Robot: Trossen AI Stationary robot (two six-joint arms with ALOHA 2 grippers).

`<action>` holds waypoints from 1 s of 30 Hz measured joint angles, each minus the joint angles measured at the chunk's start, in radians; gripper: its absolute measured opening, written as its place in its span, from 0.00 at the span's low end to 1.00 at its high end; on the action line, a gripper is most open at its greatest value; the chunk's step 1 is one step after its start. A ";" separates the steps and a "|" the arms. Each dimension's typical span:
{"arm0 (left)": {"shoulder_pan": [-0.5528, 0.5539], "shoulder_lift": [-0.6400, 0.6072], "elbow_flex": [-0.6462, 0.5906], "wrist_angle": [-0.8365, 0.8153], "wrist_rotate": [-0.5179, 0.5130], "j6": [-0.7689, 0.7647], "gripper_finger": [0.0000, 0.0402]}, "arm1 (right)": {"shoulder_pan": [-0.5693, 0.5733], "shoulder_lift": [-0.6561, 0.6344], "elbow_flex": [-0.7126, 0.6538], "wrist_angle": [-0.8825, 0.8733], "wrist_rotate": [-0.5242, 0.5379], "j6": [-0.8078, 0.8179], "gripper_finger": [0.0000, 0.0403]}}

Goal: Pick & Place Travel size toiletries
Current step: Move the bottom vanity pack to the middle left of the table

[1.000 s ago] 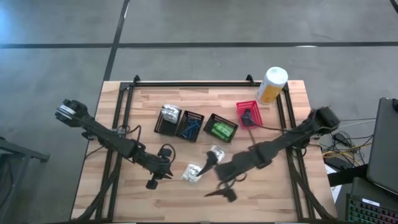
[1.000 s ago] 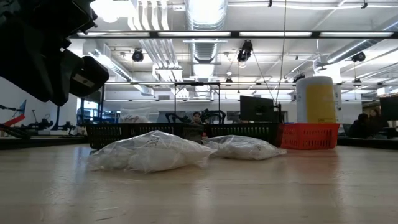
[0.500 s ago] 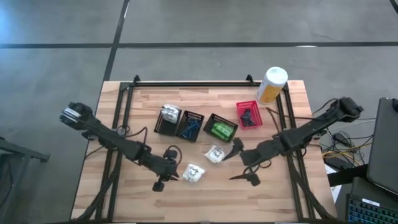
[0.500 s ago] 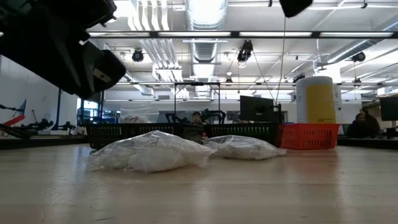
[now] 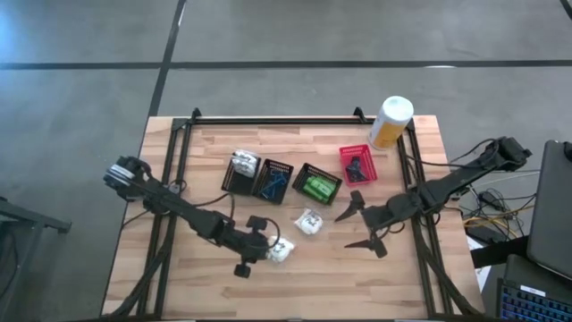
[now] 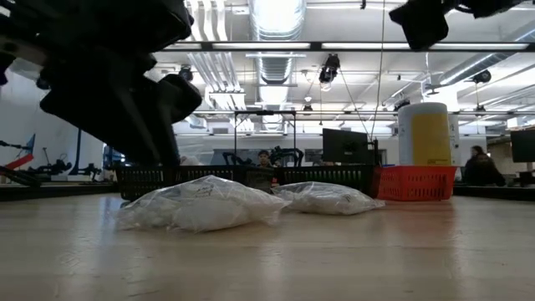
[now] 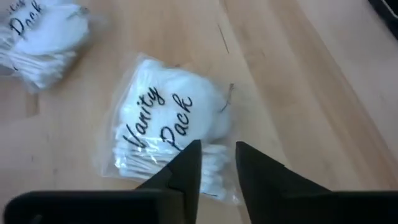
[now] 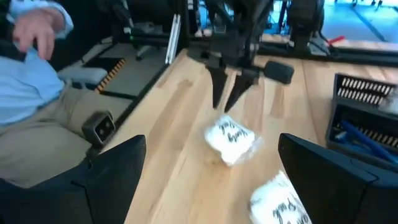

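1. Vanity pack (image 7: 163, 130): a white lump of cotton swabs and pads in clear wrap, black script "Vanity Pack" on it, lying on the wooden table (image 5: 179, 286) near its front middle.
2. Left gripper (image 7: 216, 163) hangs just above that pack, fingers a narrow gap apart, pinching nothing.
3. Second pack (image 5: 309, 222), same look, lies just behind and to the right, in front of the black baskets (image 5: 270, 178).
4. Right gripper (image 5: 362, 225) is spread wide and empty, right of the second pack.
5. Red basket (image 5: 357, 165) holds a dark sachet; one black basket holds green packets (image 5: 317, 186).
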 joint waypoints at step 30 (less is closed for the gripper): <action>-0.035 0.249 0.180 -0.021 -0.075 0.030 0.48 | 0.000 0.034 0.003 0.032 0.000 -0.015 0.90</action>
